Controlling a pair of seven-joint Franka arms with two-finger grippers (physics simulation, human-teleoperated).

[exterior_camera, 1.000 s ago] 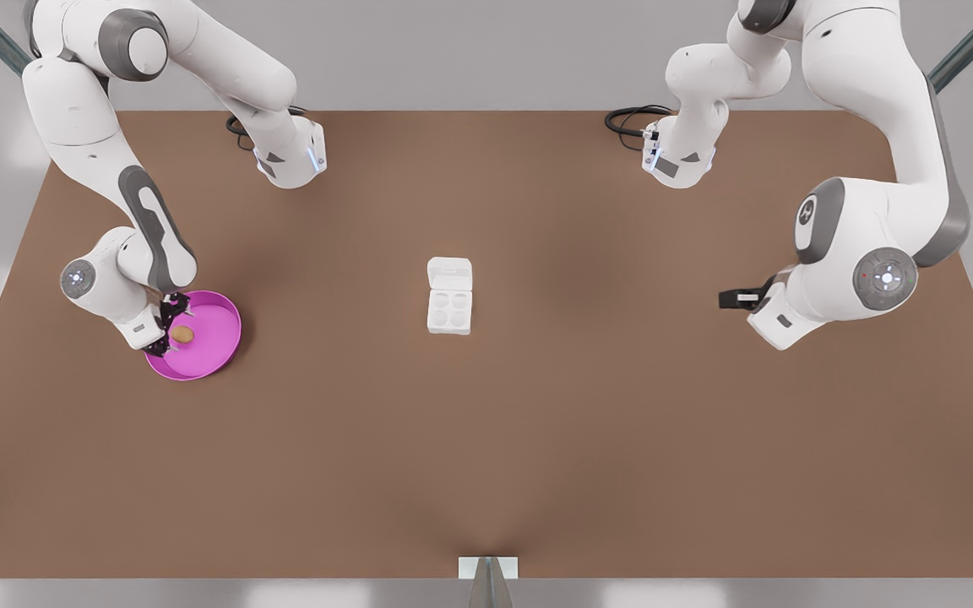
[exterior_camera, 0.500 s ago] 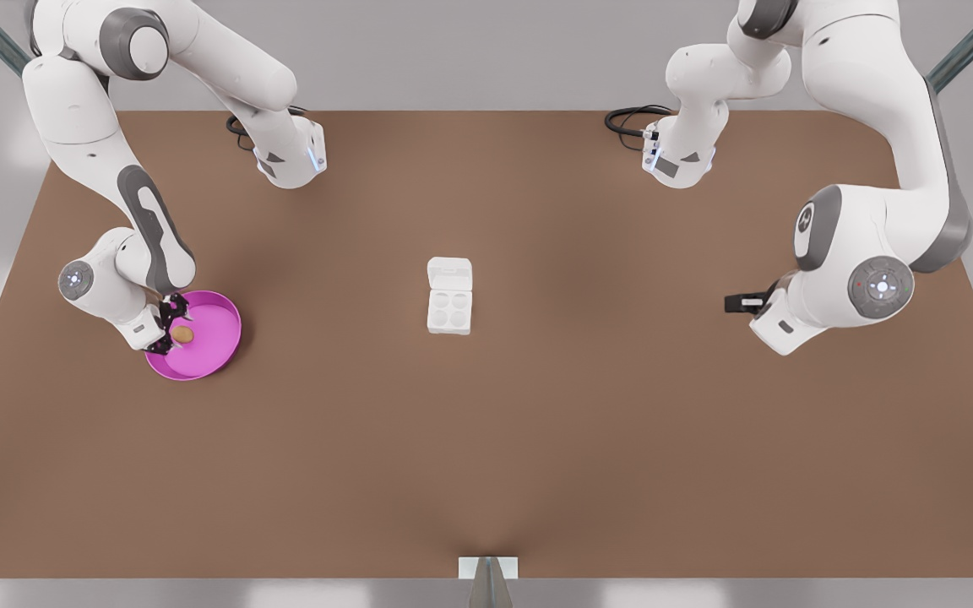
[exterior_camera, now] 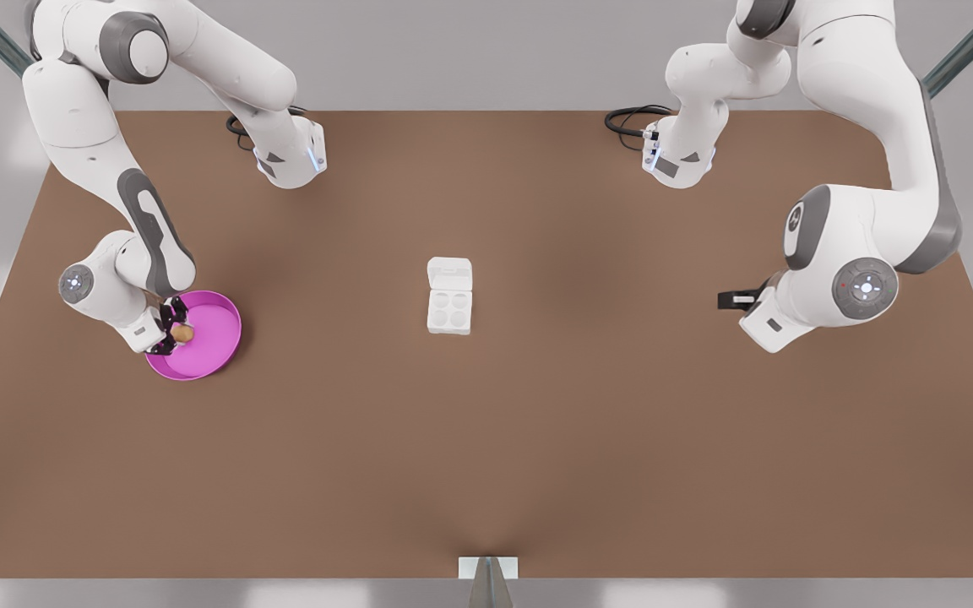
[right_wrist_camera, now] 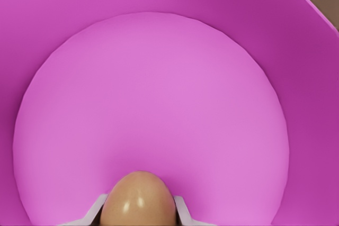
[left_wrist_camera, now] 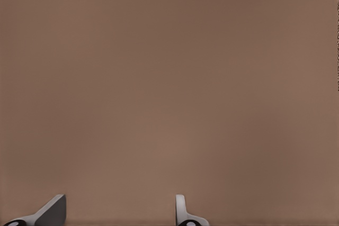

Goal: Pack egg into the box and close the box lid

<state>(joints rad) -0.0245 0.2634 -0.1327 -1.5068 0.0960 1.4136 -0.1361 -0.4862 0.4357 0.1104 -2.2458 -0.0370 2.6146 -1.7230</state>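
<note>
Right end effector (exterior_camera: 172, 333) gripping egg (exterior_camera: 183, 334) inside pink dish (exterior_camera: 216, 355), front view's left. Lifting straight up advisable, clearing rim before heading to box (exterior_camera: 449, 309), lid (exterior_camera: 449, 274) open. Left end effector (exterior_camera: 727, 298) released, waiting over bare worktop (exterior_camera: 486, 456).

One egg (exterior_camera: 184, 334), one pink dish (exterior_camera: 214, 344), one box (exterior_camera: 449, 309) with seemingly four cups, two grippers.

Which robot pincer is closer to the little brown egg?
The right pincer. Its fingers sit on either side of the egg inside the pink dish. The left pincer waits open above bare table, far beyond the box.
</note>
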